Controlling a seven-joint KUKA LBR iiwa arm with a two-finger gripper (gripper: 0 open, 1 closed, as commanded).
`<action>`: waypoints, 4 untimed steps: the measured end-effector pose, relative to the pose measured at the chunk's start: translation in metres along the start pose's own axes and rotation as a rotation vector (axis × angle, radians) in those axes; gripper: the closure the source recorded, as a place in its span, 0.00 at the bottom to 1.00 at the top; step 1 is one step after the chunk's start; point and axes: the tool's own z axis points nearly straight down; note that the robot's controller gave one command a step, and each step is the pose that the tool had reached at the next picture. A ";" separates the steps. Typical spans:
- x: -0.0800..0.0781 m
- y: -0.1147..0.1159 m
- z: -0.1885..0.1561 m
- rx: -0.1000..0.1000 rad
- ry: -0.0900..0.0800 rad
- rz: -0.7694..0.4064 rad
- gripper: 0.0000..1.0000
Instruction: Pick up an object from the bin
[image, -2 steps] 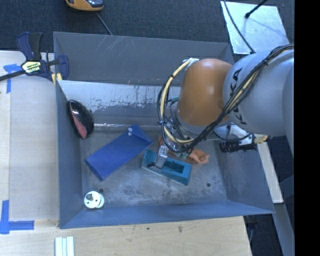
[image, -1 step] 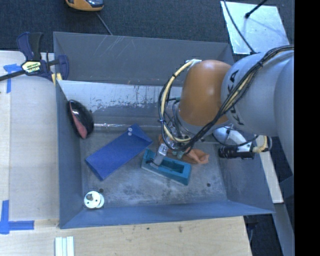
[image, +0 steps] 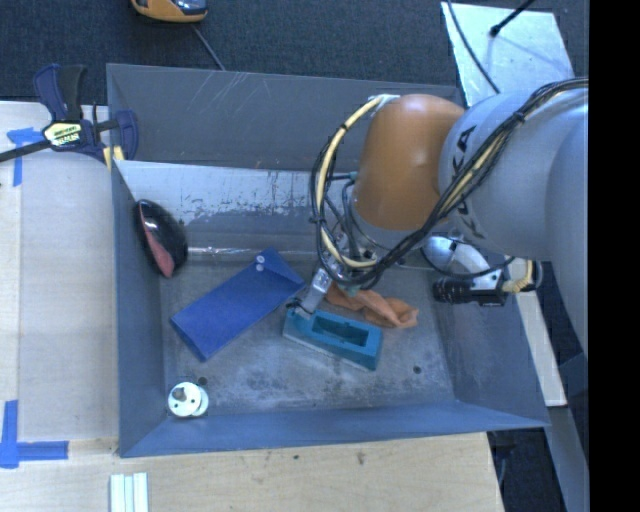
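My gripper (image: 314, 292) is low in the middle of the bin, under the orange wrist cover. Its tip is at the left end of a teal rectangular block (image: 340, 338) with a recessed top, which lies flat on the floor. Whether the tip touches the block I cannot tell. An orange, lumpy, elongated thing (image: 382, 307) lies just behind the block, to the gripper's right. A flat dark-blue rectangular piece (image: 232, 306) lies at an angle on the floor just left of the gripper, its far corner close to the tip.
A black and pink rounded thing (image: 160, 238) leans in the far left corner. A small white round cap (image: 187, 400) sits near the front left corner. A white and black thing (image: 478, 278) lies by the right wall under the arm.
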 end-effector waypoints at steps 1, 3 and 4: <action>-0.017 -0.049 -0.014 -0.002 -0.001 -0.129 0.00; -0.033 -0.082 0.012 -0.001 -0.005 -0.077 0.00; -0.029 -0.080 0.034 -0.001 0.000 -0.196 0.00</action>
